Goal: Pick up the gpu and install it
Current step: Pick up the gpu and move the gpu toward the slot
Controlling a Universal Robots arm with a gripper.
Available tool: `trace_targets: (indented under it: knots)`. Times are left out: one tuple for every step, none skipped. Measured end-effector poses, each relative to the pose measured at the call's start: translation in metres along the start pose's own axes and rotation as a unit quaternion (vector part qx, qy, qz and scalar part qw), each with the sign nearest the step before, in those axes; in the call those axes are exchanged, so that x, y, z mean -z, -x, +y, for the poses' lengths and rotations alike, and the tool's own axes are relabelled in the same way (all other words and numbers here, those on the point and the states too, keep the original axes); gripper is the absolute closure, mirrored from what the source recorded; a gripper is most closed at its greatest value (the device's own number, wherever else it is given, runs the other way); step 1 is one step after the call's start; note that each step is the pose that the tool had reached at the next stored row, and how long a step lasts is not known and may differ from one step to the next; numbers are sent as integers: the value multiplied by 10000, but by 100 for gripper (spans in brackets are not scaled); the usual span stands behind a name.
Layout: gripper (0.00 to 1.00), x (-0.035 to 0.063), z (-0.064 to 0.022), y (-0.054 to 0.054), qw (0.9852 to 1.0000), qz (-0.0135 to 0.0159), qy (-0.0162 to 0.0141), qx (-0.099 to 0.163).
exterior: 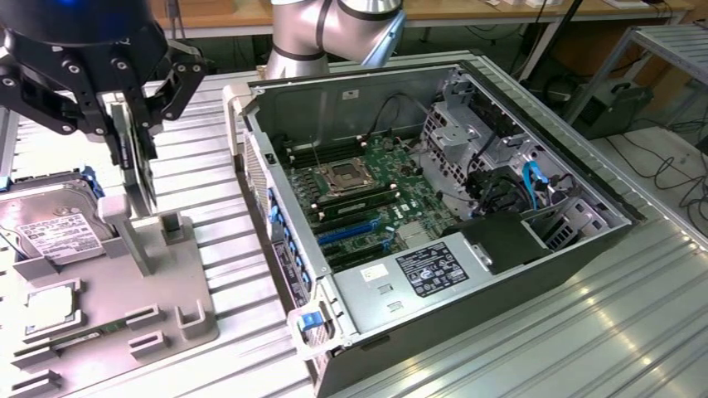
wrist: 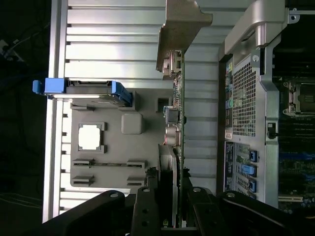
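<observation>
Gripper [exterior: 133, 120] in the upper left of the exterior view, jaws pinching the gpu [exterior: 138, 174] by its two flat faces. Card stands upright and edge-on, hanging down from between the fingers. Its lower end is right at the slotted post of the grey fixture tray [exterior: 166, 298]; can't tell if it is clear of the slot. Wrist view: gpu [wrist: 177, 113] runs straight out from between the fingers [wrist: 147, 206], pale end bracket at the far end, gripper [wrist: 172, 211] closed on it. Hard drive [exterior: 50, 228] sits on the tray toward the exterior view's left of the card, near but apart. Open computer case [exterior: 332, 79] fills the frame centre, well right of the card, motherboard [exterior: 376, 199] exposed inside. All on a slatted metal table [exterior: 553, 348].
</observation>
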State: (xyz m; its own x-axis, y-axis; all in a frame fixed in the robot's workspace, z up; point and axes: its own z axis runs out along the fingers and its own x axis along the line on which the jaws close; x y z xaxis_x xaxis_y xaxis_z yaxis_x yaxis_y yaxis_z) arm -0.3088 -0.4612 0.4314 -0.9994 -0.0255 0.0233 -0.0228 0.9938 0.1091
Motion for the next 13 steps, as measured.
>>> trace_targets:
  knots:
    - [73, 11, 1, 0, 10000, 0, 7, 0]
    - [73, 21, 2, -1, 10000, 0, 14, 0]
    - [73, 33, 3, 0, 10000, 0, 21, 0]
    - [73, 46, 4, 1, 10000, 0, 23, 1]
    - [73, 60, 6, 2, 10000, 2, 26, 0]
    - [73, 71, 7, 1, 10000, 2, 29, 0]
    - [73, 86, 9, 2, 10000, 3, 32, 0]
    - [73, 95, 10, 2, 10000, 2, 35, 1]
    - [73, 100, 10, 2, 10000, 3, 38, 1]
    - [73, 100, 10, 2, 10000, 3, 39, 1]
    - [73, 99, 10, 2, 10000, 2, 42, 1]
    - [73, 100, 10, 2, 10000, 3, 53, 1]
    - [73, 100, 10, 2, 10000, 2, 54, 1]
